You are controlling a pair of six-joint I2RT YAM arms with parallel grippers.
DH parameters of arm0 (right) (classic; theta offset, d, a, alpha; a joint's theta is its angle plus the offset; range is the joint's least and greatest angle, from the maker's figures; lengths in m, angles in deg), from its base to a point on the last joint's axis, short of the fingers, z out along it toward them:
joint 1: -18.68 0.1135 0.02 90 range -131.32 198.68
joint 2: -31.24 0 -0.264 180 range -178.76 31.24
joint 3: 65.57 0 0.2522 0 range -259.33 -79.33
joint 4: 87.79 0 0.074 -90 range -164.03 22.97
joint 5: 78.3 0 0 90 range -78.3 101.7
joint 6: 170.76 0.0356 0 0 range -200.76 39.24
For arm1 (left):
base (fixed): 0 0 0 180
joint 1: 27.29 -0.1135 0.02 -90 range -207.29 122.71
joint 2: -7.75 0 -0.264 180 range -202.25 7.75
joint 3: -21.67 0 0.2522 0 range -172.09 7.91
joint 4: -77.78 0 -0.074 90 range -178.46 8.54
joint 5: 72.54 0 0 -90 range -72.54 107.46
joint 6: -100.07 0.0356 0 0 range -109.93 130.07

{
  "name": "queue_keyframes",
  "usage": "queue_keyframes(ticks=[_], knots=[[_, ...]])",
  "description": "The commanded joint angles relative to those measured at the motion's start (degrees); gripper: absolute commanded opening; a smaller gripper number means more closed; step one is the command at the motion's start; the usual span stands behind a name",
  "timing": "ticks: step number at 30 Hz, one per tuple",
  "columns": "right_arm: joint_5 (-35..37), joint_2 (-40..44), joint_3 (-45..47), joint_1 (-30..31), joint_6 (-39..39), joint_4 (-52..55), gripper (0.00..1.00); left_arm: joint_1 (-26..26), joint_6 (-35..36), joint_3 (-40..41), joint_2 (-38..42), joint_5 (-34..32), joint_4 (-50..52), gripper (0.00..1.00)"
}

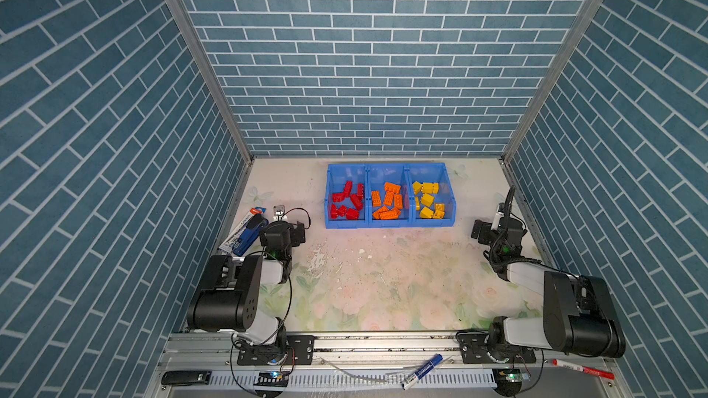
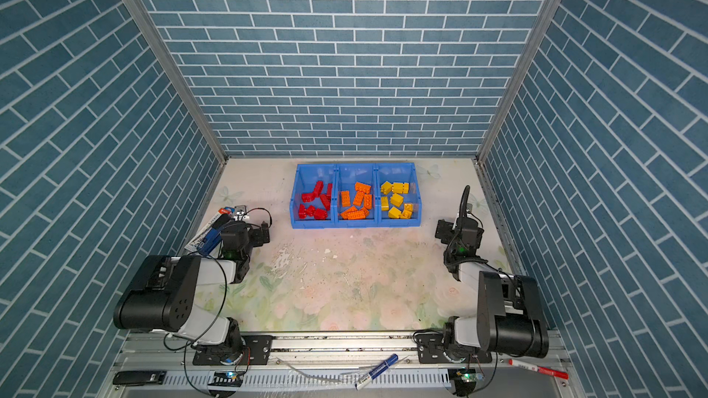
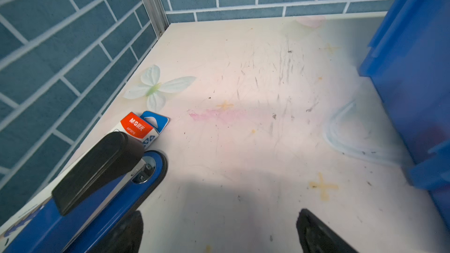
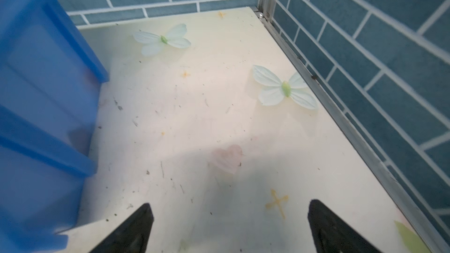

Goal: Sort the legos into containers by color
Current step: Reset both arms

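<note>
In both top views the containers (image 1: 389,223) (image 2: 356,222) stand at the back middle of the table as three joined blue bins. Red legos (image 1: 346,201) fill the left bin, orange legos (image 1: 387,201) the middle one, yellow legos (image 1: 428,201) the right one. No lego lies on the table. My left gripper (image 1: 299,230) (image 3: 219,215) hovers low, left of the bins, open and empty. My right gripper (image 1: 481,229) (image 4: 230,204) sits right of the bins, also open and empty. Each wrist view shows a side wall of the containers (image 3: 414,81) (image 4: 36,93).
A dark blue stapler (image 1: 247,233) (image 3: 97,178) lies on a carton (image 3: 137,125) by the left wall, close to my left gripper. A blue marker (image 1: 421,371), a red marker (image 1: 582,368) and a black device (image 1: 186,377) rest on the front rail.
</note>
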Motion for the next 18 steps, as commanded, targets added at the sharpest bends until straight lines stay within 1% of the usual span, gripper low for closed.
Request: queue_keyframes(ticks=[1, 2, 3, 4, 5, 6, 8, 9, 10, 18], knots=[[-9.73, -5.31, 2.83, -1.28, -1.43, -17.22, 0.99, 1.19, 1.77, -1.37, -0.28, -1.91, -6.45, 0.99], [-9.78, -7.72, 3.23, -1.30, -1.59, -20.09, 0.99, 1.18, 1.80, -1.36, -0.27, -1.98, -6.95, 0.99], [-11.79, -9.56, 2.97, -1.45, -1.61, -21.48, 0.99, 1.18, 1.51, -1.68, 0.60, -1.84, -4.71, 0.99], [-10.51, -7.75, 0.93, -1.76, -1.73, -14.57, 0.99, 1.18, 1.69, -1.34, -0.18, -1.89, -6.41, 0.99], [-8.67, -8.75, -0.39, -1.75, -0.86, -14.13, 0.99, 1.18, 1.79, -1.31, -0.35, -1.89, -6.91, 0.99], [-8.16, -8.87, -0.71, -1.36, -1.37, -12.80, 0.99, 1.25, 1.58, -1.56, 0.31, -1.77, -5.16, 0.99], [-8.08, -9.03, -0.53, -1.22, -1.41, -13.71, 0.99, 1.25, 1.78, -1.32, -0.27, -1.82, -6.69, 0.99], [-7.84, -8.47, -0.72, -1.14, -1.58, -12.56, 0.99, 1.27, 1.66, -1.53, 0.15, -1.62, -5.49, 0.99], [-8.07, -9.04, -0.60, -1.13, -1.49, -13.73, 0.99, 1.26, 1.75, -1.44, -0.10, -1.65, -5.95, 0.99], [-7.85, -8.70, -0.63, -1.13, -1.49, -13.02, 0.99, 1.36, 1.92, -1.94, -0.21, -1.64, -5.38, 0.99]])
